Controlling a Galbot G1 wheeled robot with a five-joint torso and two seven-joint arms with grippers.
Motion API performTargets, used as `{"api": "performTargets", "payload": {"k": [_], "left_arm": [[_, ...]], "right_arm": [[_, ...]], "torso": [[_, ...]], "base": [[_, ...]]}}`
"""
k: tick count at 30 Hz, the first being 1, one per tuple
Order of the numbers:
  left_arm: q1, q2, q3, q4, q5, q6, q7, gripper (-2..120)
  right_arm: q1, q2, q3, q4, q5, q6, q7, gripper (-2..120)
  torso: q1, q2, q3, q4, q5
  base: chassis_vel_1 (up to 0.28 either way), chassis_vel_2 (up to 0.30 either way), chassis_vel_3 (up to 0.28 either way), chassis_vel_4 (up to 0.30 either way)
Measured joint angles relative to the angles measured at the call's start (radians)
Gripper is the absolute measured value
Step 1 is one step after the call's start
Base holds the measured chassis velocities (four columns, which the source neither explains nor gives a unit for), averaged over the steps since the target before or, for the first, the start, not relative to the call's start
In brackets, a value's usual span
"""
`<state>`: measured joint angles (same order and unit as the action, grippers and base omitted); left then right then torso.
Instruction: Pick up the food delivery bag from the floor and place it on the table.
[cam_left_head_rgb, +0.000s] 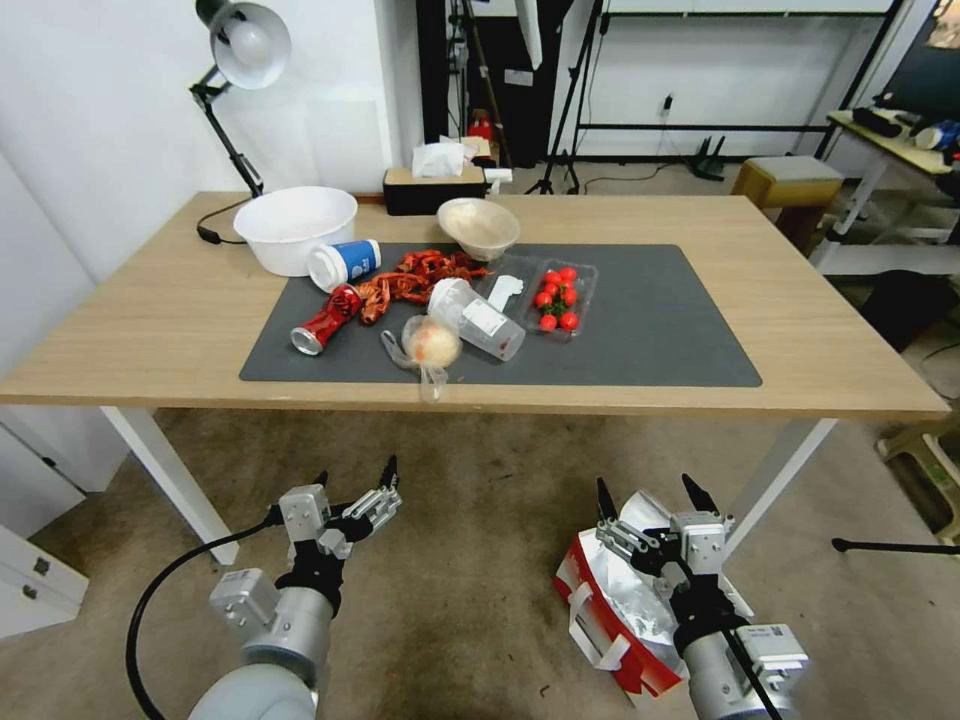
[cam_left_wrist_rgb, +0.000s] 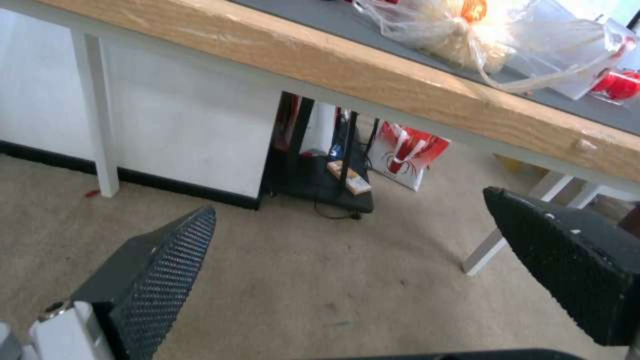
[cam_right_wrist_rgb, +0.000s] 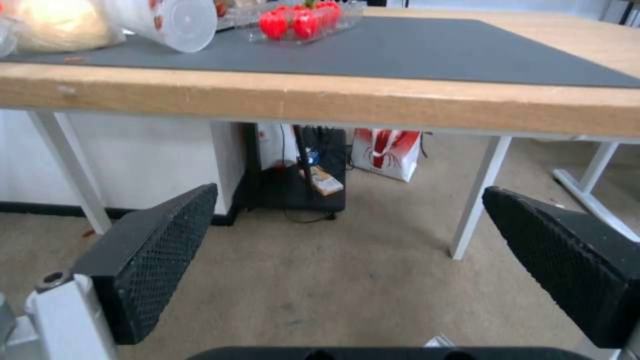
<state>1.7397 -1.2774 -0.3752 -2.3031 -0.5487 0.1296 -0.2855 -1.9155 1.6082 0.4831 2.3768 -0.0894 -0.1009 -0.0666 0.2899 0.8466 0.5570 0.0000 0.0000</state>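
I see the bag (cam_left_head_rgb: 615, 610) on the carpet (cam_left_head_rgb: 470, 560), at about 5 o'clock in my head view, lying tilted with its foil-lined mouth open and a white handle at its near side. It sits just in front of the table's (cam_left_head_rgb: 140, 330) near right leg, off the tabletop.

My right gripper (cam_left_head_rgb: 655, 490) hangs directly over the bag's open mouth, fingers spread wide, holding nothing. From the head camera I can't tell whether the fingertips touch the foil.

My left gripper (cam_left_head_rgb: 355, 473) is at 7 o'clock, over bare carpet, well apart from the bag. It's also spread wide and empty.

On the table, the grey mat (cam_left_head_rgb: 650, 330) carries the clutter at 12 o'clock: a tipped red can (cam_left_head_rgb: 325, 320), a blue-and-white cup (cam_left_head_rgb: 343, 264) on its side, a clear plastic bag (cam_left_head_rgb: 430, 345) with orange food at the mat's near edge, and a tray of tomatoes (cam_left_head_rgb: 557, 297). The right third of the mat is bare.

Both wrist cameras look under the table's front edge at the carpet.
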Motion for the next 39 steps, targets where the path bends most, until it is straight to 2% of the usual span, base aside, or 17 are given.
{"api": "performTargets", "payload": {"k": [39], "left_arm": [[0.01,-0.005,0.002,0.002,0.032,-0.015,0.021,100]], "right_arm": [[0.0,0.0,0.003,-0.02,0.002,0.005,-0.011,100]], "torso": [[-0.073,-0.175,-0.102,0.0,0.0]], "base": [[0.0,0.0,0.0,0.0]]}}
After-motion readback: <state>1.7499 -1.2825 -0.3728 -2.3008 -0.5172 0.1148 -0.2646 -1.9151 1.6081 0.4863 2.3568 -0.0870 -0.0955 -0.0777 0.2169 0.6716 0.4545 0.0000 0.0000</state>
